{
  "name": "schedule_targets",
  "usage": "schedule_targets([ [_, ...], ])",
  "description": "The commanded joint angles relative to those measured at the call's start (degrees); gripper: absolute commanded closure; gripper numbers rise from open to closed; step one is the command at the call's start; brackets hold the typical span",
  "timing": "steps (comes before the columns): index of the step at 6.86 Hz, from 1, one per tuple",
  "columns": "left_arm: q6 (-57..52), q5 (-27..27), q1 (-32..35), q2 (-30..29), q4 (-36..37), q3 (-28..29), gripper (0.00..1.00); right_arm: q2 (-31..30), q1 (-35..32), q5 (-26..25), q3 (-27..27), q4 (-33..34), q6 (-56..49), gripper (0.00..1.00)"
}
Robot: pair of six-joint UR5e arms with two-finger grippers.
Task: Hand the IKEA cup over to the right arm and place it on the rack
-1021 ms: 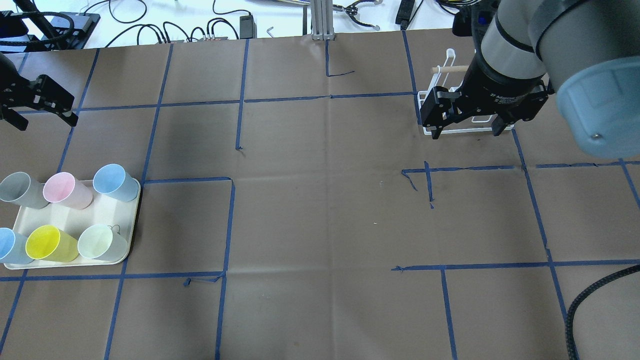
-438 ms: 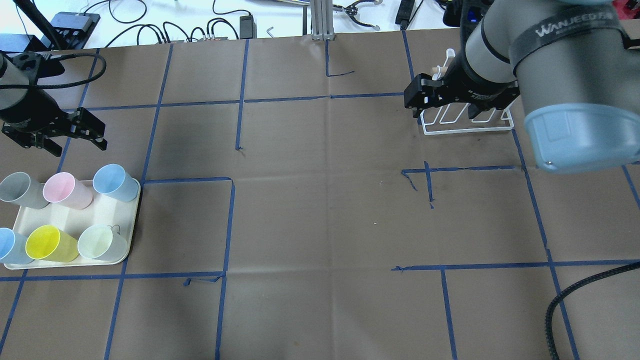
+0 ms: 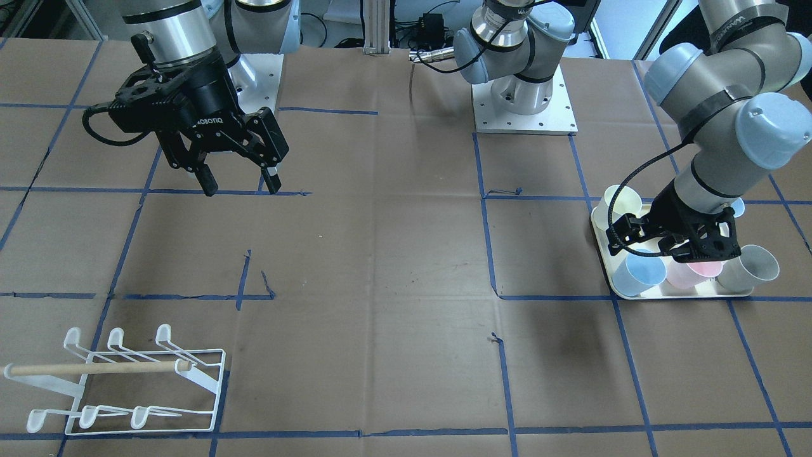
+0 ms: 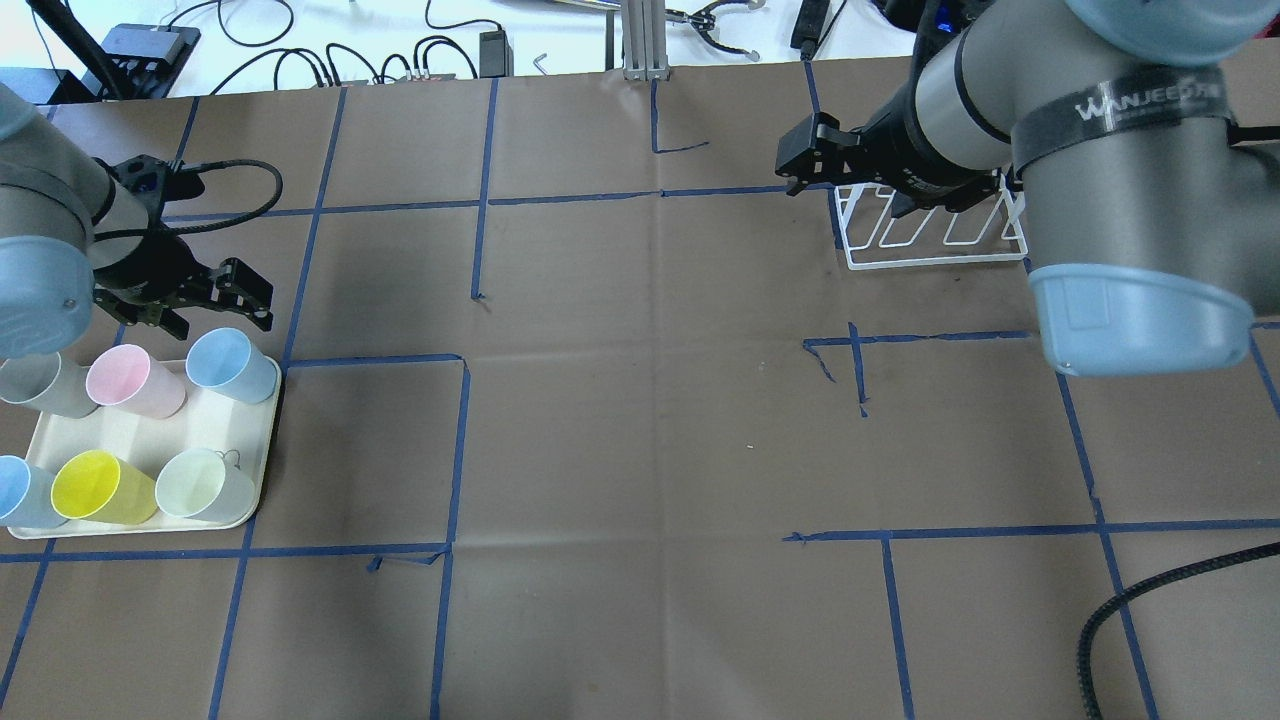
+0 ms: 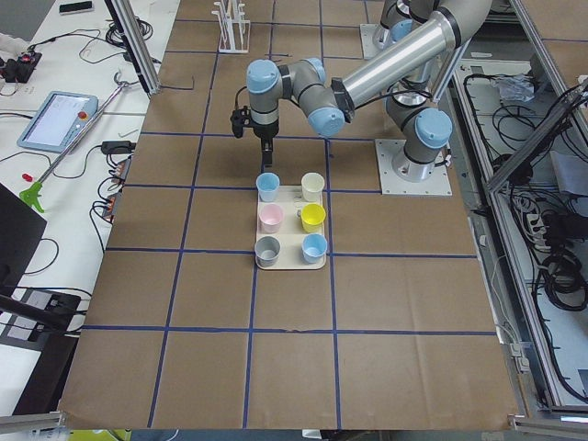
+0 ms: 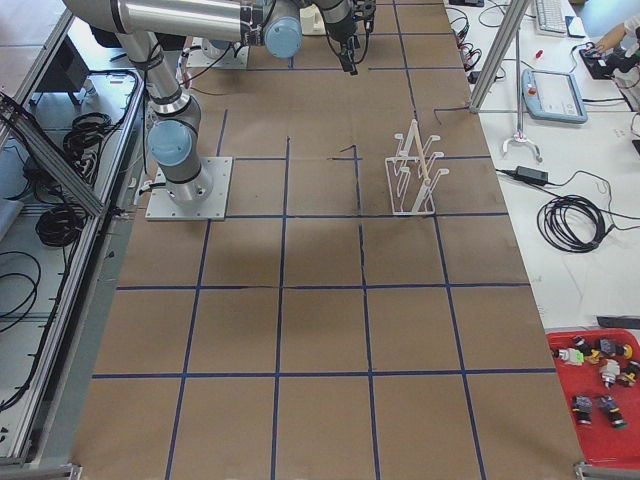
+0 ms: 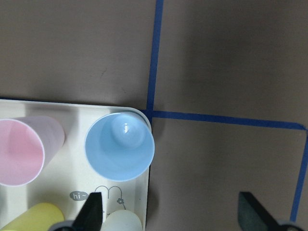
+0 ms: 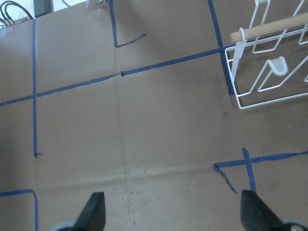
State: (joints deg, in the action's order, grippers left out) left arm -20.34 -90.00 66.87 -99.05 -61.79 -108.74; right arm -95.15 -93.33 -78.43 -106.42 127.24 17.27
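Now 6 cups (image 4: 95, 487) stand upright on a tray (image 4: 140, 425) at the left end of the worktop (image 4: 640, 400). The left hand (image 7: 172, 214) hovers open and empty over the tray's far corner, a blue cup (image 7: 119, 147) just below it. The right hand (image 3: 241, 185) hangs open and empty above bare worktop, apart from the rack (image 3: 95, 368), which sits near the worktop's far right edge.

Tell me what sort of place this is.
Probably a robotics lab workcell: the left arm and right arm are bolted to a table gridded with blue tape, with a teach pendant and loose cables alongside.
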Motion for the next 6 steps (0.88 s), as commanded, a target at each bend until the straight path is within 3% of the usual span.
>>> schedule_targets([
  [1, -3.5, -0.4, -0.2, -2.7, 4.8, -1.6, 0.0, -0.6, -0.2, 4.8, -7.1, 15.2, 8.7, 0.0],
  [4, -3.8, -0.6, -0.3, -5.5, 5.0, -1.7, 0.0, 0.0, -0.2, 15.6, -17.9, 44.0, 18.7, 0.0],
  [6, -3.7, -0.7, -0.4, -5.9, 5.0, -2.3, 0.0, -0.5, -0.2, 16.3, -18.7, 47.5, 33.6, 0.0],
])
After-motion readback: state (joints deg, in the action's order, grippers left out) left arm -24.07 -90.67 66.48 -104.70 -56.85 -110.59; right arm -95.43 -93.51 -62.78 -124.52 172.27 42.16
